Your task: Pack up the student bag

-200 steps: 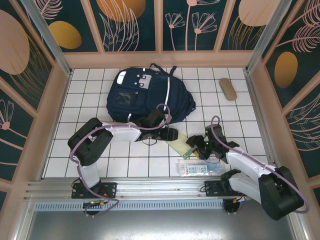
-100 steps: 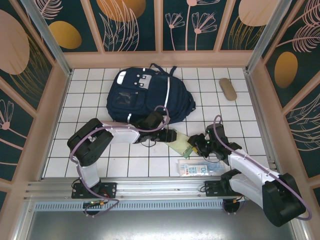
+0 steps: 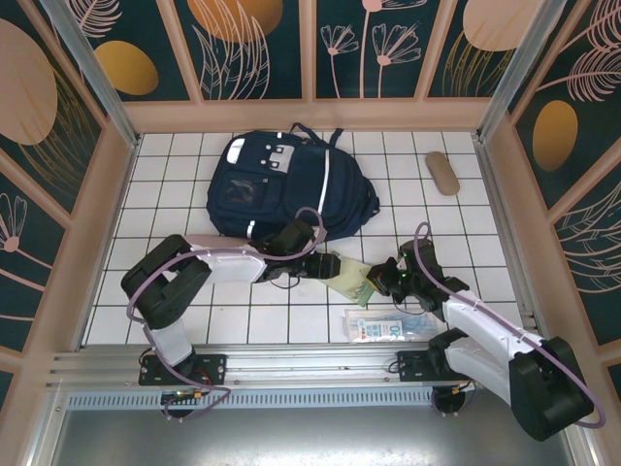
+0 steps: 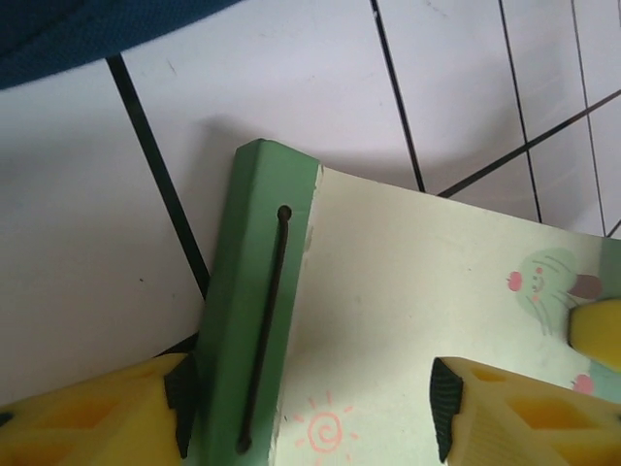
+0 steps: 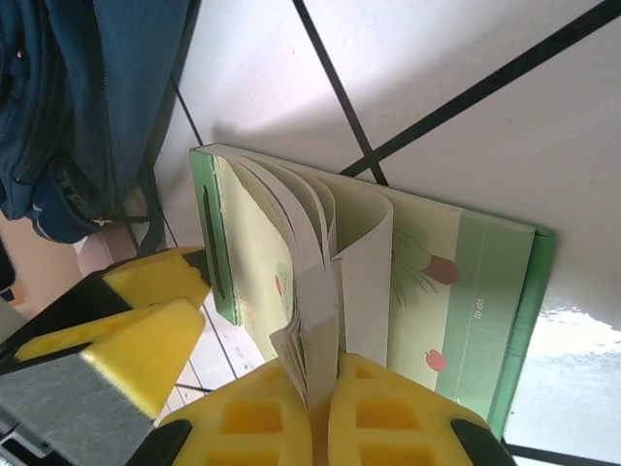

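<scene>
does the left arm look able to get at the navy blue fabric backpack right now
Probably yes. The navy blue fabric backpack lies just beyond the left pincer, nothing between them. But that pincer straddles the pale green paper notebook, which the right pincer grips.

Finding: a purpose-built robot test cell of the laboratory type, not a lived-in room. Evidence: a white-tiled table [image 3: 175, 209] is boxed on its far, left and right sides by printed wall panels [image 3: 257, 49], dark teal with stylised leaves and orange ovals. Bare aluminium posts [image 3: 92, 73] stand at the table's far corners. An aluminium rail [image 3: 310, 364] along its near edge carries the arm bases [image 3: 179, 369].
</scene>
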You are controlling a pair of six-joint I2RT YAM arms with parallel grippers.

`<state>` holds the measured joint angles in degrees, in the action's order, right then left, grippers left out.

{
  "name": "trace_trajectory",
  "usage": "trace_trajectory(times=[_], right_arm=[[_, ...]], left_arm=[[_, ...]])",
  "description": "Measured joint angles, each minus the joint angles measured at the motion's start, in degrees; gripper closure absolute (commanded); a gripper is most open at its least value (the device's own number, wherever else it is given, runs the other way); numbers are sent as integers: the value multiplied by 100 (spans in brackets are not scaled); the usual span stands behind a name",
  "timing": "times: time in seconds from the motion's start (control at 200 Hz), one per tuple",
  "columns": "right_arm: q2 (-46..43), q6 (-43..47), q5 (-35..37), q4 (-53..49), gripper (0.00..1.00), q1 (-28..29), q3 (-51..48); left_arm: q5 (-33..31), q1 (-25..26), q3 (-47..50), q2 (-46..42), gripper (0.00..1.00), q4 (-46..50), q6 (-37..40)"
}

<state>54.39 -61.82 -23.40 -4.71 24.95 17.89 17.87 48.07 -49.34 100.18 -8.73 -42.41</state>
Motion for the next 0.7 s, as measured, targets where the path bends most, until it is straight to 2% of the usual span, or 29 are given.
trace_trajectory(times=[0.165,0.285,0.455,0.701], right_arm=[[-72,15,-37,17,100,-15,0],[-186,-42,-328,313,100,-188,-70],[-422,-315,-756,776,100,-514,-376],[-664,-629,-1178,1237,100,-697,-592]], left_arm=[[-52,-66,229,-704,26,24,-162],[11,-238,503,-955,23,-151,-380],[273,-501,931,-885,23,-487,-763],[841,-511,1045,-192,27,-1445,-1349]])
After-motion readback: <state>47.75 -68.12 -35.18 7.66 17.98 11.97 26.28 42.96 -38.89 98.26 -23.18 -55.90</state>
